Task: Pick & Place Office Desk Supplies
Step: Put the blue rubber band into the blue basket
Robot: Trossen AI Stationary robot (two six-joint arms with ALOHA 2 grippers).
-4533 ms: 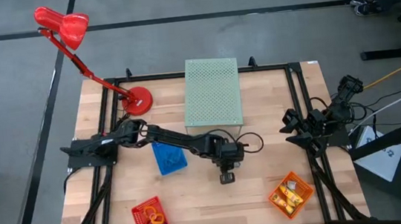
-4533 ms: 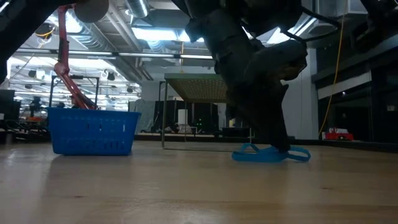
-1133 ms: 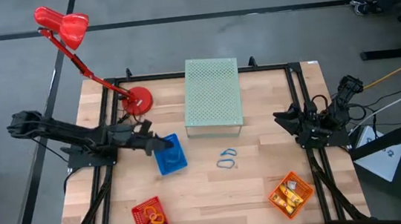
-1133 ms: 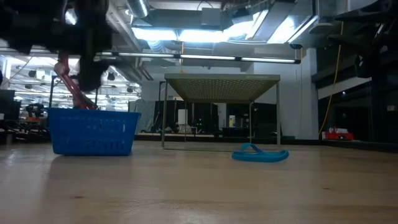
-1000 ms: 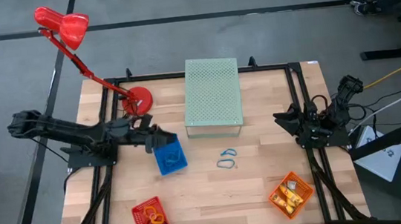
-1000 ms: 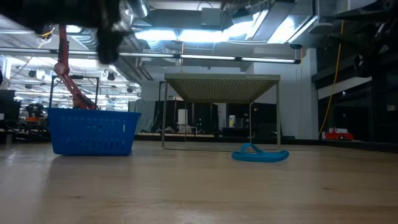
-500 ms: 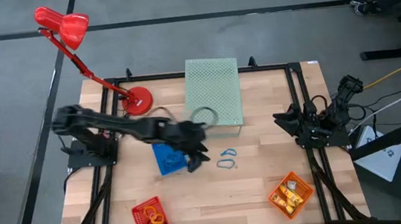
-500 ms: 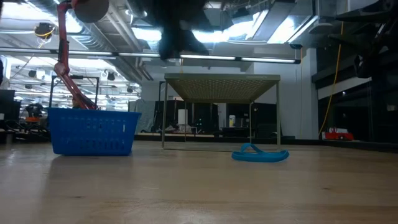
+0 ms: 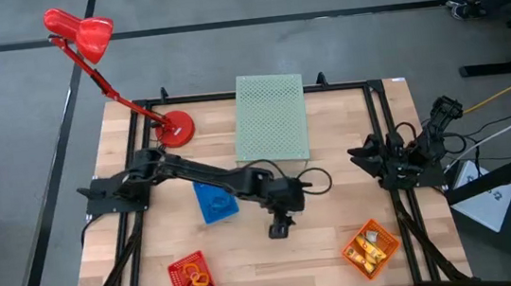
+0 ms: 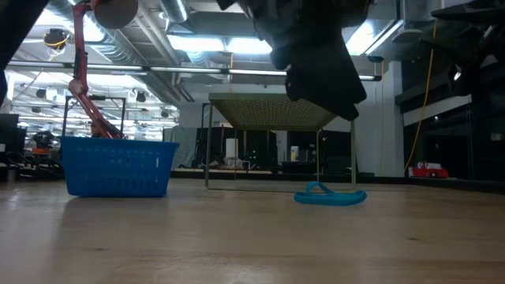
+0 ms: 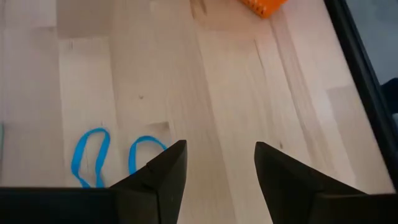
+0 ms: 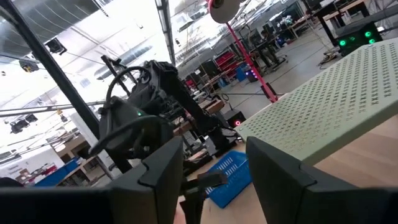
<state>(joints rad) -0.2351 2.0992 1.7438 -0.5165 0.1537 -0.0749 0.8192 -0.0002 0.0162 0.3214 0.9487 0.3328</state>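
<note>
Table [image 9: 351,142]; left gripper [image 9: 279,226] at centre, jaws spread, above the blue loops [image 11: 93,155]. Loops lie flat at 3 o'clock of blue basket [image 9: 214,202]. Step: approach. Next: descend, pinch one loop. Right gripper [image 9: 363,155] waits at 3 o'clock edge, jaws spread.

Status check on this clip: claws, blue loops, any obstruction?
Left claw open above the blue loops, empty. Right claw open, parked at table edge. Nothing in the way.
</note>
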